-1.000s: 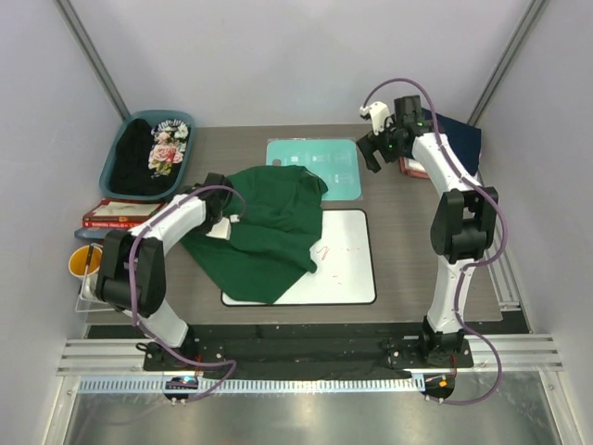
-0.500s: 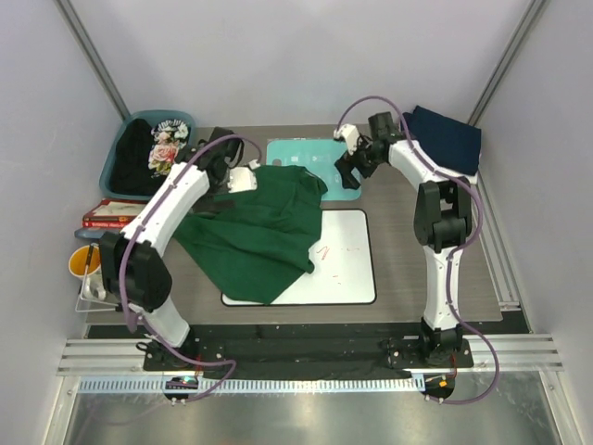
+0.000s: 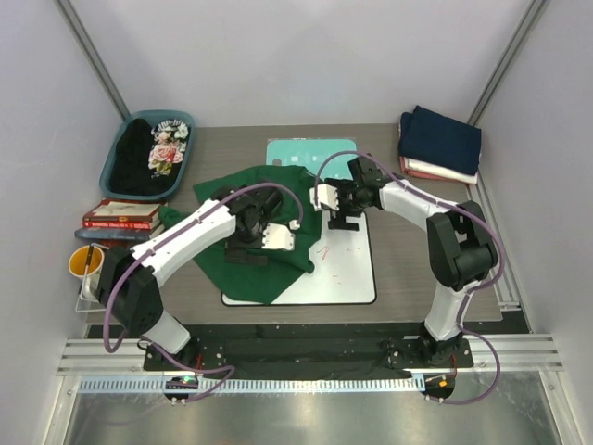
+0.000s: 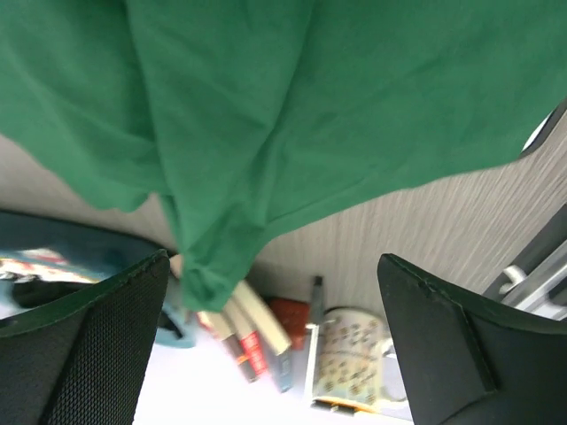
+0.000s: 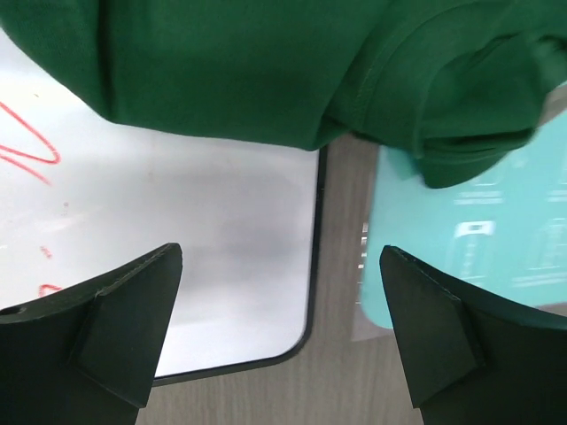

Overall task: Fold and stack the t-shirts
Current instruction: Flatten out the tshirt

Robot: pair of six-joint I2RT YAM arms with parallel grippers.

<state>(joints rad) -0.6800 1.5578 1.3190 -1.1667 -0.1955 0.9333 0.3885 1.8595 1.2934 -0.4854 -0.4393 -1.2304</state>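
Green t-shirt (image 3: 278,190) lies crumpled across the whiteboard (image 3: 347,269), not yet folded. Left gripper (image 3: 246,248) and right gripper (image 3: 345,218) hover open-jawed; next, probably pinch its edges and spread it.

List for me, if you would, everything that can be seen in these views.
green t-shirt: one, dark green, crumpled at centre, partly over the whiteboard
folded t-shirts: one stack, navy over white and reddish, far right corner
floral t-shirt: one, black with flower print, in the basket
basket: one, teal, far left corner
plastic board: one, teal, beyond the green t-shirt
whiteboard: one, white with red marks, near centre
books: small stack, red, left edge
cup: one, yellow, near left
left gripper: open, over the green t-shirt
right gripper: open, at the shirt's right edge
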